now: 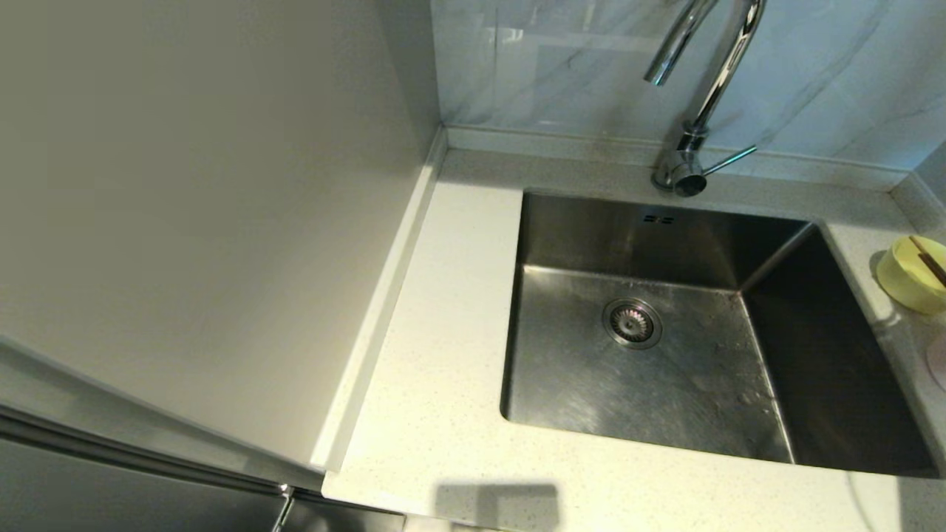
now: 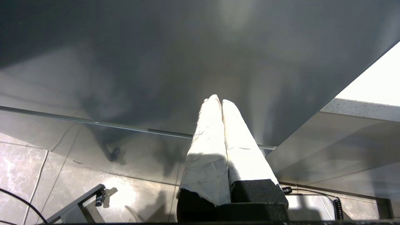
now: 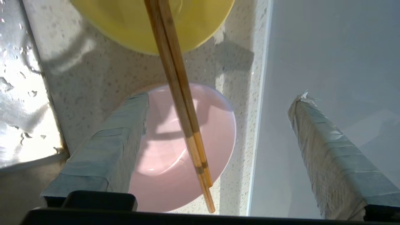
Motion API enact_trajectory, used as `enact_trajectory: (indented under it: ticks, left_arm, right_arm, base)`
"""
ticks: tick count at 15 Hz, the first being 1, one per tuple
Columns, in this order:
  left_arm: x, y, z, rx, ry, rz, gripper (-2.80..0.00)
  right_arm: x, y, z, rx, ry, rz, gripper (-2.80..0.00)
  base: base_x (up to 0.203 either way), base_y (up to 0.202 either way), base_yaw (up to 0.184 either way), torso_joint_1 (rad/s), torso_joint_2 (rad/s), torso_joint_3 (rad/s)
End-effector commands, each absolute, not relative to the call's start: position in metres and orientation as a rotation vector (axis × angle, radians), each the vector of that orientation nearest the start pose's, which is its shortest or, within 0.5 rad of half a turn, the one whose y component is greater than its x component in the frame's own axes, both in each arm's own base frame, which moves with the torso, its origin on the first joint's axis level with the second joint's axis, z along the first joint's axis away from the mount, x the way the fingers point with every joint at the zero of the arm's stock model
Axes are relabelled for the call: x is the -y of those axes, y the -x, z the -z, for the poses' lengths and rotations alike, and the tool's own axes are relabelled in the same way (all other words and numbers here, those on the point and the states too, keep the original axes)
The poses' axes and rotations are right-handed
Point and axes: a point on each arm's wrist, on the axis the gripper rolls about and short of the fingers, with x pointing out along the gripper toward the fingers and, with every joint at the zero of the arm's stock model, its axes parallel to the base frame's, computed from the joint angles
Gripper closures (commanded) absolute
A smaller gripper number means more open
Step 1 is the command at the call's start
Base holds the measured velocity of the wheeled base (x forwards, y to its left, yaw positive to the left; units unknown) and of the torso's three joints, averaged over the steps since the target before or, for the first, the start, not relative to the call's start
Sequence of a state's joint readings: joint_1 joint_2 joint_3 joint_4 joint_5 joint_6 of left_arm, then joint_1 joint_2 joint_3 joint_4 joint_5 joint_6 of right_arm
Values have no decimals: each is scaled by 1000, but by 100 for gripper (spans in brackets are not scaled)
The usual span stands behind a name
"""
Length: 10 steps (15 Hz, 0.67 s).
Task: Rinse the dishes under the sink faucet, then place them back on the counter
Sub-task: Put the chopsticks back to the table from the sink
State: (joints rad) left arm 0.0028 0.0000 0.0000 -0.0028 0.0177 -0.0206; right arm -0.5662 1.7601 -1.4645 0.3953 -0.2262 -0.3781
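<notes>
The steel sink (image 1: 702, 399) with its round drain (image 1: 632, 323) lies mid-counter, and the chrome faucet (image 1: 713, 81) with its side lever (image 1: 732, 159) rises behind it. On the counter (image 1: 443, 295) right of the sink sit the yellow bowl (image 1: 913, 277) (image 3: 203, 22) and the pink bowl (image 1: 940, 362) (image 3: 156, 162). Two chopsticks (image 3: 181, 93) lie across both bowls. My right gripper (image 3: 220, 98) hangs open above the pink bowl, one finger over its rim and nothing held. My left gripper (image 2: 218, 99) is shut and empty, low beside a grey cabinet. Neither gripper shows in the head view.
A tall grey cabinet panel (image 1: 185, 222) borders the counter's left side. The marbled wall (image 1: 813, 74) stands behind the faucet. A pale wall (image 3: 328, 47) closes the counter just right of the bowls. Floor tiles (image 2: 62, 175) and a cable lie below the left gripper.
</notes>
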Motion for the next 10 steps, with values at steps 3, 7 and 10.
enact_trajectory:
  ticks: [3,7,10]
  left_arm:
    - [0,23,-76,6,22,-21,0]
    - [0,23,-76,6,22,-21,0]
    - [0,23,-76,6,22,-21,0]
  right_arm:
    - [175,-268,-261,-798,231,617,-280]
    - [165,-265,-270,-744,217,539,-280]
    - [148,-266,-282,-669,190,459,-280]
  base:
    - [0,0,0,0,0,0]
    - [0,0,0,0,0,0]
    - [0,0,0,0,0,0]
